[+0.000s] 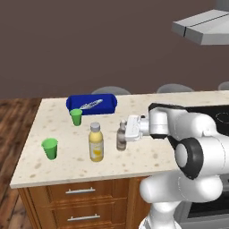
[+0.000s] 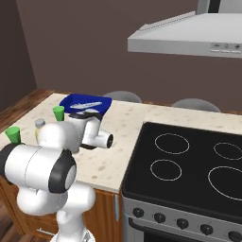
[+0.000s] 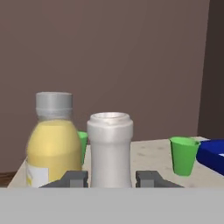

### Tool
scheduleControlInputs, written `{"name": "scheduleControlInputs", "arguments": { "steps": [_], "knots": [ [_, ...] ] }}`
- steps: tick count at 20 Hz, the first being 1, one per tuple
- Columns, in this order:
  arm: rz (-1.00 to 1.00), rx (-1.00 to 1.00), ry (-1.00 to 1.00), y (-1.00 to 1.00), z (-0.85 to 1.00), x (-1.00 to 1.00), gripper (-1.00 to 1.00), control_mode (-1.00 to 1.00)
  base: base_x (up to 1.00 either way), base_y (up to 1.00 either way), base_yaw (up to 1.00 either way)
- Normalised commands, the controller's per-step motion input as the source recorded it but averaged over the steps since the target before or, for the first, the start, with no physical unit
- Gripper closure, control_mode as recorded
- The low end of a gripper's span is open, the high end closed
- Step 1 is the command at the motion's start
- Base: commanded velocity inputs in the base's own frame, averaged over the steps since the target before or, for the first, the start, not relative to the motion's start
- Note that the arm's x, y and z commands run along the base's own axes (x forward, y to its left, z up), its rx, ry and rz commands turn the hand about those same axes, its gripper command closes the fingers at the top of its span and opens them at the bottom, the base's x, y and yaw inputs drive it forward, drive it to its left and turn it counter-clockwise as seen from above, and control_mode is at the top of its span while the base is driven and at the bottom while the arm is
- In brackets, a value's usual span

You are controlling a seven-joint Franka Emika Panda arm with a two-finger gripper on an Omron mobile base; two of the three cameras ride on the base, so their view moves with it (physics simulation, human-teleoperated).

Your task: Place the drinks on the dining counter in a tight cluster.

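The gripper is open around a small bottle just beside the juice bottle on the dining counter, so the cluster looks partly formed.

a rendered home kitchen: a black cooktop with oven knobs under a steel range hood, a stone island surface over wooden drawers, wood floor.

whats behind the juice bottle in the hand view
A green cup peeks out behind the juice bottle; most of it is covered. Whatever else is behind the bottle is hidden.
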Motion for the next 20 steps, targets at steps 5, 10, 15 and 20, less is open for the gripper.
{"name": "scheduleControlInputs", "arguments": {
  "steps": [5, 10, 15, 20],
  "knots": [
    [0.00, 0.00, -0.02, 0.25, -0.22, 0.08, 1.00, -1.00, 0.00, 0.00, 0.00],
    [0.00, 0.00, -0.08, 0.22, -0.23, 0.02, 1.00, -1.00, 0.00, 0.00, 0.00],
    [-0.02, 0.00, -0.01, 0.27, -0.12, 0.10, 1.00, -1.00, 0.00, 0.00, 0.00],
    [-0.03, 0.00, 0.00, 0.21, -0.08, 0.02, 1.00, -1.00, 0.00, 0.00, 0.00]
  ]
}}
